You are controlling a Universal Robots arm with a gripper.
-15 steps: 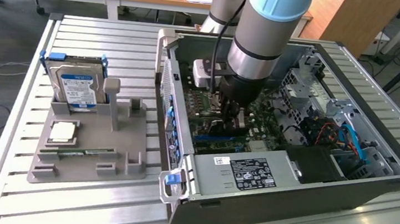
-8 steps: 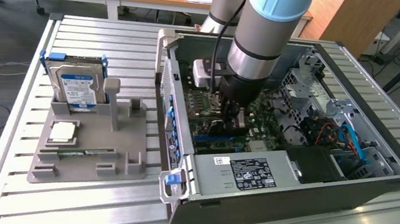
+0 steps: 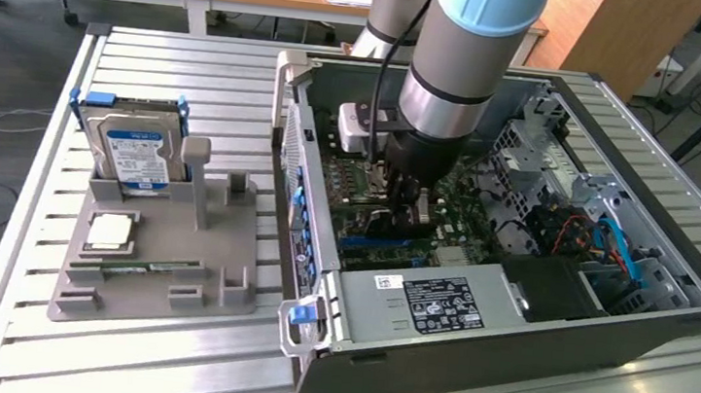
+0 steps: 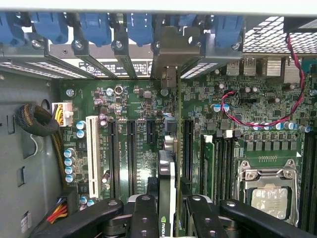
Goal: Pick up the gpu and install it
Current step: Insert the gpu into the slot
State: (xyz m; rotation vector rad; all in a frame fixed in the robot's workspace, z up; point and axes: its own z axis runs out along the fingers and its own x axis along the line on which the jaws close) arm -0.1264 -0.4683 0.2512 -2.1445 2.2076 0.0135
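The gpu (image 4: pixel 172 171) shows edge-on in the wrist view, standing upright over the green motherboard (image 4: pixel 143 106) between two black expansion slots, its metal bracket (image 4: pixel 171 49) against the case's rear slot wall. My gripper (image 4: pixel 172 214) is shut on it, one black finger (image 4: pixel 143 213) on each side of the card. In the exterior view my gripper (image 3: pixel 406 191) reaches down into the open computer case (image 3: pixel 503 359), with the dark gpu (image 3: pixel 397 226) below it close to the board.
A grey holder (image 3: pixel 160 265) at the exterior view's left carries a silver blue-labelled hard drive (image 3: pixel 136 150), a square chip (image 3: pixel 109 230) and a slim green RAM stick (image 3: pixel 140 269). Inside the case are the power supply (image 3: pixel 437 303), CPU socket (image 4: pixel 270 191) and a red-black wire (image 4: pixel 297 74).
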